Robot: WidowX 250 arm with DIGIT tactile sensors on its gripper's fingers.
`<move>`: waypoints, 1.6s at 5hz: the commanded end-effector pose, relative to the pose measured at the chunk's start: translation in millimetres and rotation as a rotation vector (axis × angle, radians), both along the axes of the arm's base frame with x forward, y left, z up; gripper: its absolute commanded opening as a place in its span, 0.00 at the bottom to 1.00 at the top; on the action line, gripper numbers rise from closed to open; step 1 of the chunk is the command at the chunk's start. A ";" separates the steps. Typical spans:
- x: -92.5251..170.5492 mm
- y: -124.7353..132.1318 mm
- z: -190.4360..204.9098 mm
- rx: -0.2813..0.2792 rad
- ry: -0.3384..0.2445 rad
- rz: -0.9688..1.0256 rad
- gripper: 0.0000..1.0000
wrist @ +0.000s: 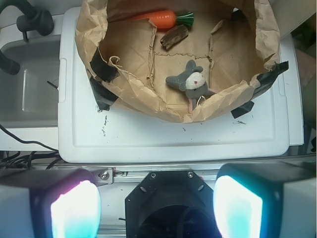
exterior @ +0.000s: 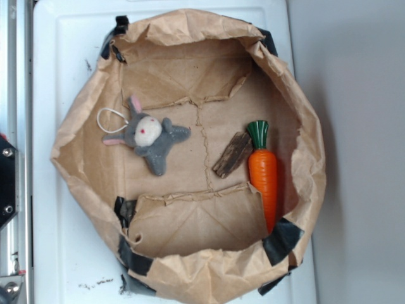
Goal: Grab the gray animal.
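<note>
The gray animal is a small gray plush bunny with a white face, pink-lined ears and a white string loop. It lies flat on the left part of the brown paper bag's floor. It also shows in the wrist view, near the bag's closer wall. My gripper is open and empty, its two glowing pads wide apart. It is high above the rail at the table's edge, well short of the bag. The gripper does not show in the exterior view.
An orange carrot and a brown wood piece lie on the right of the bag floor. The bag's crumpled walls stand up all round, held by black tape. The bag sits on a white lid. A grey sink lies to the left in the wrist view.
</note>
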State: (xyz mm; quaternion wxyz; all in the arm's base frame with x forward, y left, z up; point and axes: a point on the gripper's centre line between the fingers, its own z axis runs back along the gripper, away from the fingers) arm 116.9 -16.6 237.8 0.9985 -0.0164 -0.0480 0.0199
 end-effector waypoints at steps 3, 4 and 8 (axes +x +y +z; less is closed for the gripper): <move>83.6 -9.8 -26.7 0.032 -0.028 -0.329 1.00; 117.8 -2.2 -34.9 -0.006 -0.022 -0.438 1.00; 149.5 35.7 -125.7 -0.013 0.120 -0.385 1.00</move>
